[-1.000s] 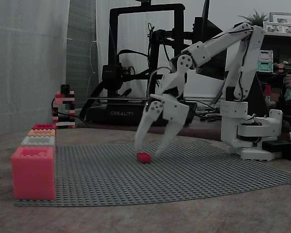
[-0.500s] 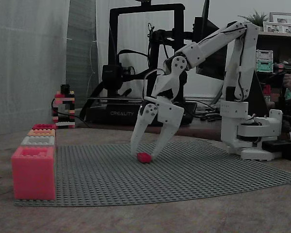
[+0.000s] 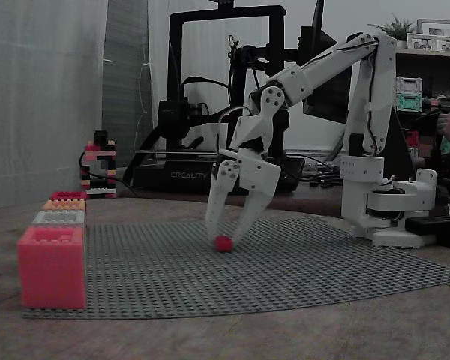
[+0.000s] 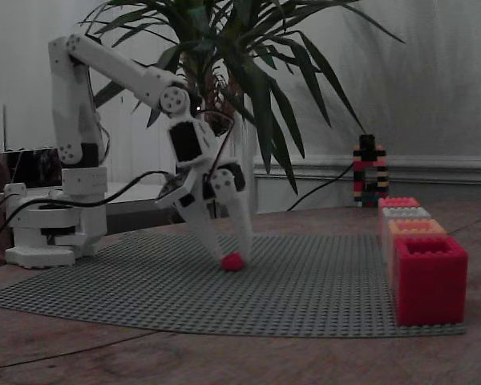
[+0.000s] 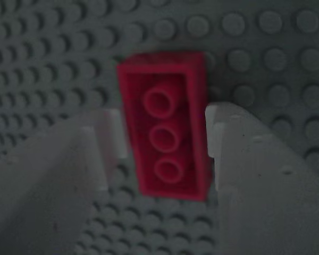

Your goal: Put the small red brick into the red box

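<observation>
Straddling the small red brick [image 5: 164, 139] on the grey baseplate [image 3: 322, 262], fingers [image 5: 255, 180] spread, one on each side.

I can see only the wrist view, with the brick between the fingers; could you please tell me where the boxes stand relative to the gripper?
Observer: In a fixed view, a row of four lines the left edge of the studded grey baseplate, well left of the white two-finger gripper.
Operator: Which one is red?
Observer: Both ends: the nearest red plastic box and the farthest red plastic box, with a white box and an orange box between.
Operator: Is the brick off the plate?
Observer: No, the small red plastic brick rests on the baseplate.
</observation>
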You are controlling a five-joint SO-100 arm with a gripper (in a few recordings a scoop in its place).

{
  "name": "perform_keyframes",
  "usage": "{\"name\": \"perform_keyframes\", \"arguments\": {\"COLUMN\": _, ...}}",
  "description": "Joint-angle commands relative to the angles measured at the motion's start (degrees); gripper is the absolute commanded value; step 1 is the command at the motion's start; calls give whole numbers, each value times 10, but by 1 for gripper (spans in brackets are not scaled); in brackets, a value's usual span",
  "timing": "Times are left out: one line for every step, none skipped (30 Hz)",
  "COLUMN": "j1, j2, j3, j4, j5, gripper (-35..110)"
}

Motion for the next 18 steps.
{"name": "perform_keyframes", "arguments": {"j1": -12, "j2": 7, "j3": -30, "j4": 4, "j5": -8, "gripper": 7}}
{"name": "perform_keyframes", "arguments": {"j1": -12, "j2": 5, "j3": -32, "j4": 5, "j5": -8, "gripper": 4}}
{"name": "perform_keyframes", "arguments": {"j1": -13, "j2": 4, "j3": -33, "j4": 6, "j5": -9, "gripper": 2}}
{"name": "perform_keyframes", "arguments": {"j1": -13, "j2": 4, "j3": -33, "j4": 6, "j5": -9, "gripper": 0}}
{"name": "perform_keyframes", "arguments": {"j1": -13, "j2": 4, "j3": -33, "j4": 6, "j5": -8, "gripper": 0}}
{"name": "perform_keyframes", "arguments": {"j1": -13, "j2": 4, "j3": -33, "j4": 6, "j5": -7, "gripper": 0}}
{"name": "perform_keyframes", "arguments": {"j1": -13, "j2": 4, "j3": -33, "j4": 5, "j5": -5, "gripper": 0}}
{"name": "perform_keyframes", "arguments": {"j1": -13, "j2": 5, "j3": -33, "j4": 4, "j5": -4, "gripper": 0}}
{"name": "perform_keyframes", "arguments": {"j1": -13, "j2": 6, "j3": -34, "j4": 1, "j5": -2, "gripper": 0}}
{"name": "perform_keyframes", "arguments": {"j1": -13, "j2": 7, "j3": -37, "j4": 0, "j5": 0, "gripper": 0}}
{"name": "perform_keyframes", "arguments": {"j1": -13, "j2": 10, "j3": -43, "j4": 2, "j5": 4, "gripper": 0}}
{"name": "perform_keyframes", "arguments": {"j1": -12, "j2": 16, "j3": -53, "j4": 9, "j5": 8, "gripper": 0}}
{"name": "perform_keyframes", "arguments": {"j1": -10, "j2": 22, "j3": -67, "j4": 20, "j5": 14, "gripper": 0}}
{"name": "perform_keyframes", "arguments": {"j1": -7, "j2": 28, "j3": -84, "j4": 33, "j5": 20, "gripper": 0}}
{"name": "perform_keyframes", "arguments": {"j1": -1, "j2": 33, "j3": -106, "j4": 43, "j5": 28, "gripper": 0}}
{"name": "perform_keyframes", "arguments": {"j1": 6, "j2": 37, "j3": -132, "j4": 55, "j5": 34, "gripper": 0}}
{"name": "perform_keyframes", "arguments": {"j1": 17, "j2": 37, "j3": -160, "j4": 65, "j5": 38, "gripper": 0}}
{"name": "perform_keyframes", "arguments": {"j1": 28, "j2": 36, "j3": -189, "j4": 69, "j5": 40, "gripper": 0}}
